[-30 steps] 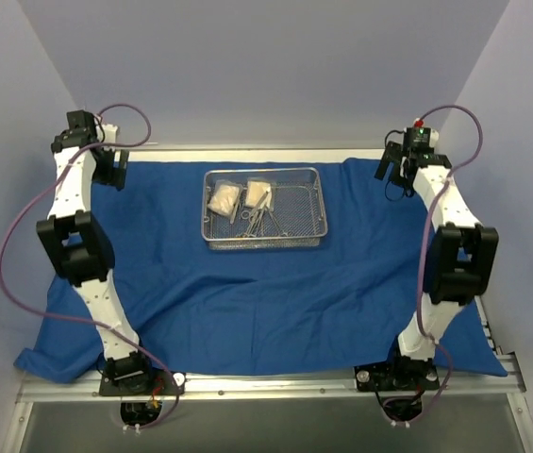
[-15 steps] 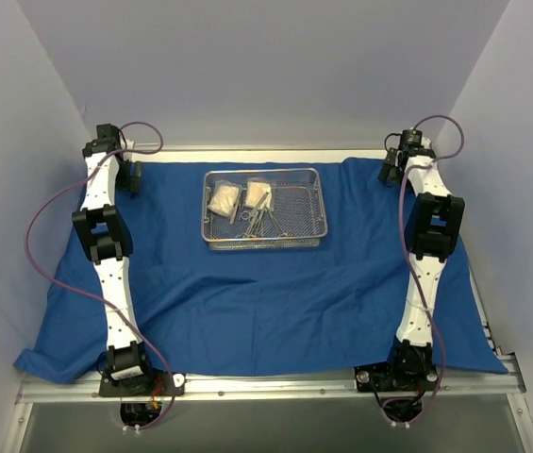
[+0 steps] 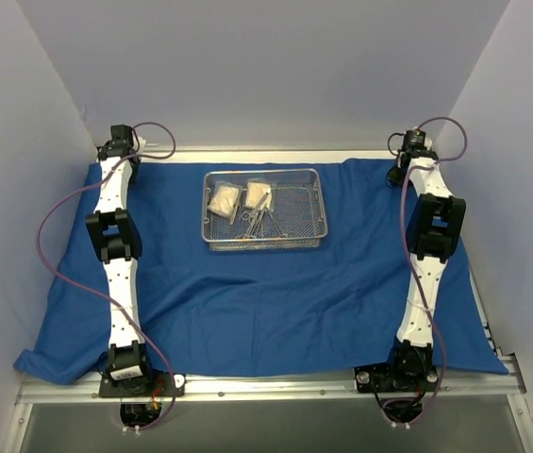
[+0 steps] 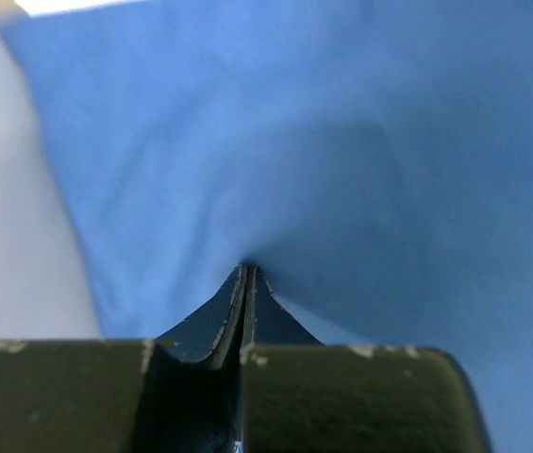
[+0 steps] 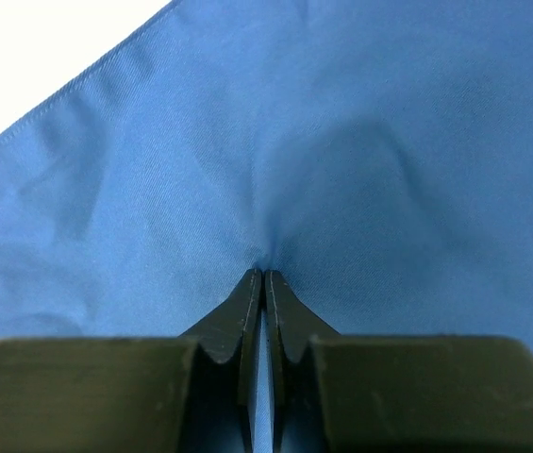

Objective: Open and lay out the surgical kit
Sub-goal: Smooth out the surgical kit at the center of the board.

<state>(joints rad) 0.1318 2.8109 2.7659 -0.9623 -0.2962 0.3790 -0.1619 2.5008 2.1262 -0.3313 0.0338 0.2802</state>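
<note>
The blue cloth wrap (image 3: 275,302) is seen spread open and lightly wrinkled over the table (image 3: 266,386). On its far middle part the wire-mesh steel tray (image 3: 264,243) is set. Two white gauze packets (image 3: 224,200) are laid side by side in the tray's left half, with silver clamps (image 3: 264,223) just beside them. At the far left corner the left gripper (image 4: 245,274) is closed, a pucker of cloth pinched between its jaws. The right gripper (image 5: 263,274) is likewise clamped on the cloth at the far right corner
</note>
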